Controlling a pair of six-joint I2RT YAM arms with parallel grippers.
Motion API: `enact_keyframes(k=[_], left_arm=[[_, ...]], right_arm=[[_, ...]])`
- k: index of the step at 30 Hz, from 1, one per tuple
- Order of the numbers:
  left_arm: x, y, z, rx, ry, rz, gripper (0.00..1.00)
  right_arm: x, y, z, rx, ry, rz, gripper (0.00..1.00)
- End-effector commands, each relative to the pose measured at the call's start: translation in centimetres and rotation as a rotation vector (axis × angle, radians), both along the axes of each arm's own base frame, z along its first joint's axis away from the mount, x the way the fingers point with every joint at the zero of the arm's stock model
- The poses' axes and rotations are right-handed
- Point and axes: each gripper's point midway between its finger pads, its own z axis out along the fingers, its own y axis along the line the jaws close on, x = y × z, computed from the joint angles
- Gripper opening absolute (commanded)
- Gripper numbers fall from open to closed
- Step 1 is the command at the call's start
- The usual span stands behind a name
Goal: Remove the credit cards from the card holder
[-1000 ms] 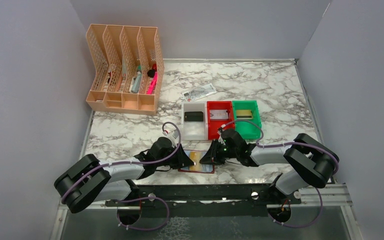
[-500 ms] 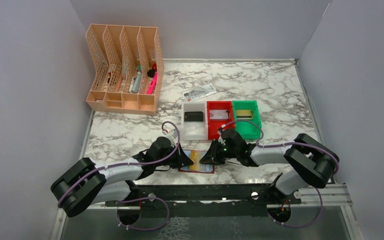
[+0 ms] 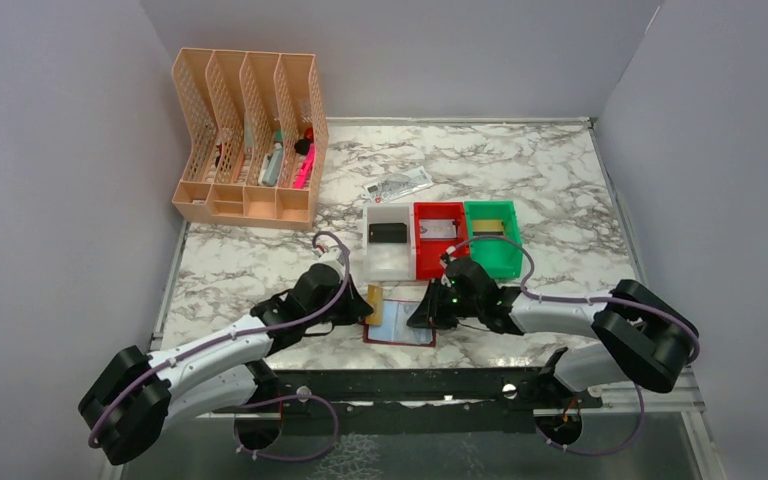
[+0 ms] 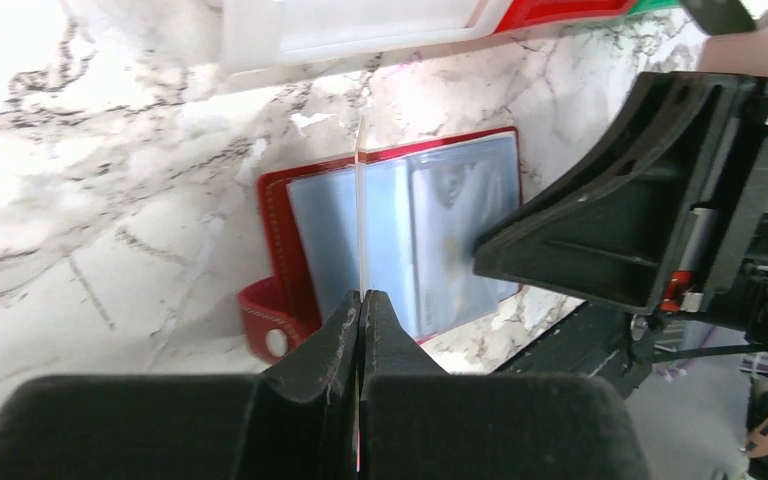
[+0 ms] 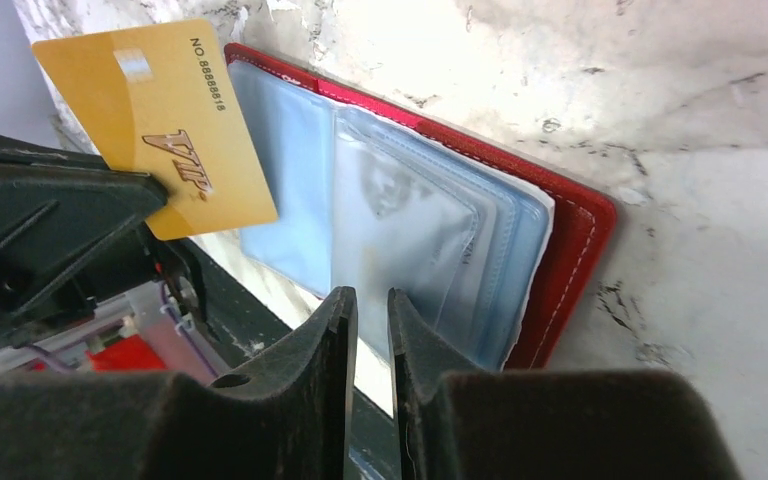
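Left fingers (image 4: 338, 335) are clenched on one corner of a gold card (image 5: 160, 120). They hold it on edge, lifted, with most of its printed face showing in the right wrist view. The card is out of the sleeves, above the left edge of the holder (image 5: 410, 200).

Right fingers (image 5: 330, 335) stand slightly parted, with a narrow gap and nothing seen between them. Their tips are down on the clear sleeves at the holder's right half; whether they press cannot be told.

The holder lies open and flat on the table (image 3: 560, 180), near its front edge, between the two arms. Its red border frames the bluish sleeves. A small red tab (image 4: 272, 335) sticks out at its near left corner. The sleeves in view look unfilled, though the plastic is too cloudy to confirm.

Just behind the holder stand a white bin (image 3: 388, 262), a red bin (image 3: 438, 255) and a green bin (image 3: 492, 252), touching side by side. A dark card (image 3: 388, 233) lies in the white one. The red and green bins each hold a flat item, too small to identify.
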Motion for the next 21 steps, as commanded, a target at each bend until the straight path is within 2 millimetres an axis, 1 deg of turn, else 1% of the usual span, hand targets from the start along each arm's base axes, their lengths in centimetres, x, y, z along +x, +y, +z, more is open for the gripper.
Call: enact_keyframes(k=[1, 5, 7, 9, 11, 13, 15, 18, 19, 21], left_arm=[[0.6, 1.4, 0.3, 0.062, -0.051, 0.033, 0.0], [0.7, 1.2, 1.1, 0.04, -0.072, 0.026, 0.0], [0.7, 1.1, 1.1, 0.035, -0.075, 0.022, 0.0], [0.6, 1.0, 1.0, 0.032, -0.07, 0.018, 0.0], [0.5, 1.0, 0.8, 0.029, -0.064, 0.012, 0.0], [0.4, 0.9, 0.8, 0.025, -0.062, 0.008, 0.0], [0.4, 0.9, 0.7, 0.026, -0.058, 0.006, 0.0], [0.3, 0.9, 0.6, 0.03, -0.054, 0.005, 0.0], [0.3, 1.0, 0.5, 0.034, -0.051, 0.004, 0.0], [0.2, 1.0, 0.4, 0.04, -0.05, -0.003, 0.0]], right_arm=[[0.2, -1.1, 0.4, -0.066, -0.08, 0.035, 0.24], [0.1, 0.3, 2.7, 0.023, -0.143, 0.116, 0.24], [-0.1, 1.1, 3.4, 0.06, -0.158, 0.157, 0.24], [-0.2, 1.8, 3.7, 0.087, -0.157, 0.19, 0.24], [-0.3, 2.4, 3.5, 0.097, -0.143, 0.219, 0.24], [-0.3, 2.7, 2.6, 0.079, -0.117, 0.23, 0.24], [0.1, 2.1, 0.8, -0.006, -0.078, 0.203, 0.24], [1.0, 0.2, -1.3, -0.153, -0.051, 0.132, 0.24], [1.2, -0.6, -1.6, -0.192, -0.055, 0.105, 0.24], [1.7, -1.8, -1.3, -0.239, -0.092, 0.064, 0.24]])
